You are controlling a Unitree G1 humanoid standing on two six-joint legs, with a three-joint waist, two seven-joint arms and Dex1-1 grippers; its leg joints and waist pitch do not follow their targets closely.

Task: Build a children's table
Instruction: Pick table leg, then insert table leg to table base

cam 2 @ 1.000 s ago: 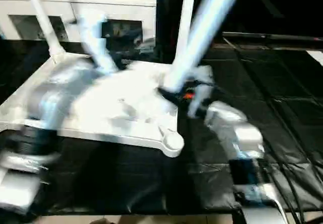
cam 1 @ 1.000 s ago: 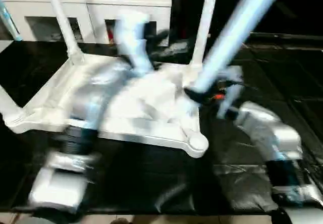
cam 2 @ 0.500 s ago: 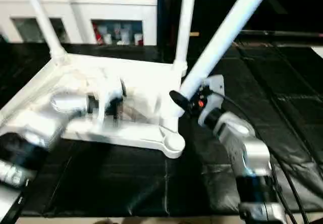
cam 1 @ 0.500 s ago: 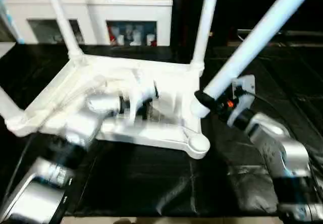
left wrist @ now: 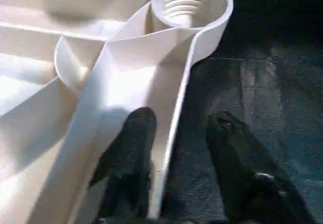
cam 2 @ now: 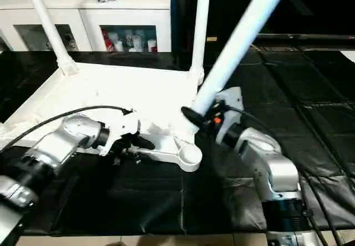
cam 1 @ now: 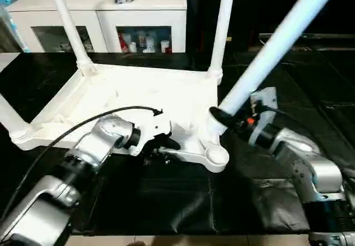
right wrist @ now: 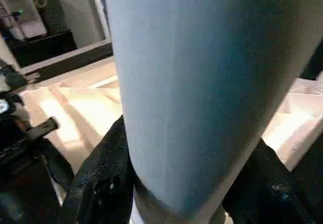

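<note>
The left gripper [cam 1: 166, 144] has come down off the middle of the tabletop [cam 1: 138, 99] to its near rim, just beside the empty corner socket [cam 1: 216, 156]. A second ago the left arm lay across the ribbed underside; half a second ago the gripper was over the ribs. In the left wrist view its two fingers [left wrist: 132, 158] straddle the rim wall, one inside and one outside on the black mat [cam 1: 166, 201], narrowed around the wall; I cannot tell whether they actually pinch it.

The right gripper [cam 1: 222, 116] still clamps the loose leg [cam 1: 277, 41] near its lower end, jaws part-way closed around the tube. The leg slants up and away to the right, its foot close above the tabletop's right edge, a little beyond the empty socket. It was tilted much the same way before, and the grip looks unchanged.

The tabletop lies upside down on the mat, in the same place. Three legs already stand in their sockets: far left [cam 1: 69, 24], far right [cam 1: 222, 27], and near left [cam 1: 8, 118], cut off by the edge. The cabinet [cam 1: 105, 13] stands behind.

No writing or brand can be read anywhere; an orange spot shows on the right wrist.
</note>
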